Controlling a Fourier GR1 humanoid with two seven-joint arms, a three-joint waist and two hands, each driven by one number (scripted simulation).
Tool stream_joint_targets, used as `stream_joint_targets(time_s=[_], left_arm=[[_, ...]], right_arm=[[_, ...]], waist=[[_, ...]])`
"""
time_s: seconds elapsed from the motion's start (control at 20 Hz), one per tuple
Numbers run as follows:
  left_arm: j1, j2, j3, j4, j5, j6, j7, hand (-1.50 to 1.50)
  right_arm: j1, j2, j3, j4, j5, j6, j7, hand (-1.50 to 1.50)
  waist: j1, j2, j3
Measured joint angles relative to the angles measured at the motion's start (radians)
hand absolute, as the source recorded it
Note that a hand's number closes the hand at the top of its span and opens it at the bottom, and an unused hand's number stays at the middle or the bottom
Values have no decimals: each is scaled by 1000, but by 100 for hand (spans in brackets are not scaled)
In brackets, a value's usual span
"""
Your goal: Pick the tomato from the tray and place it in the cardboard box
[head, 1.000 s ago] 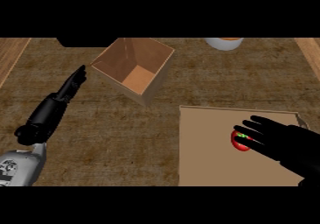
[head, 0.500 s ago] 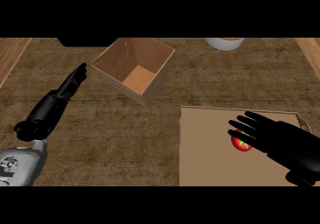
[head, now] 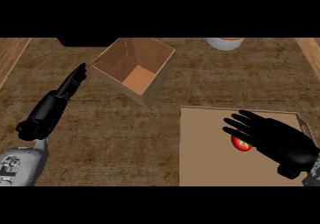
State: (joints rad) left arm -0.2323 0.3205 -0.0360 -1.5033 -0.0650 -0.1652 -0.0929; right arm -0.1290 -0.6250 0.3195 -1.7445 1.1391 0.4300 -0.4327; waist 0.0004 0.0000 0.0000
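A red tomato with a green stem lies on the flat brown tray at the lower right. My right hand hovers over it with fingers spread and open, covering the tomato's right side. The open cardboard box stands tilted at the upper middle of the counter. My left hand rests open left of the box, fingers straight and pointing up toward it.
A white cup-like object with an orange top stands at the far edge, right of the box. Wooden borders run along the counter's left and right sides. A dark object sits at the far left edge.
My right hand has shifted left and slightly up over the tomato, still hiding part of it. The left hand and box have not moved.
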Motion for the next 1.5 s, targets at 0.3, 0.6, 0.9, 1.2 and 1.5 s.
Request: stream_joint_targets(time_s=[0.3,0.6,0.9,1.2,1.5], left_arm=[[15,-31,9,-22,-26,-9,12,0],[4,-56,20,-24,-51,-16,26,0],[9,-67,33,-25,-66,-36,20,0],[16,-72,49,-53,-61,-59,35,0],[6,-76,62,-16,-73,-64,8,0]], right_arm=[[-11,59,-6,83,61,-21,-42,-150],[-29,118,-17,161,143,-66,-36,-150],[-54,149,-53,262,180,-101,-78,-150],[-90,195,-25,342,226,-165,-143,150],[-103,218,-40,382,230,-303,-230,150]], waist=[[1,0,0],[1,0,0],[1,0,0],[4,-1,-2],[1,-5,-8]])
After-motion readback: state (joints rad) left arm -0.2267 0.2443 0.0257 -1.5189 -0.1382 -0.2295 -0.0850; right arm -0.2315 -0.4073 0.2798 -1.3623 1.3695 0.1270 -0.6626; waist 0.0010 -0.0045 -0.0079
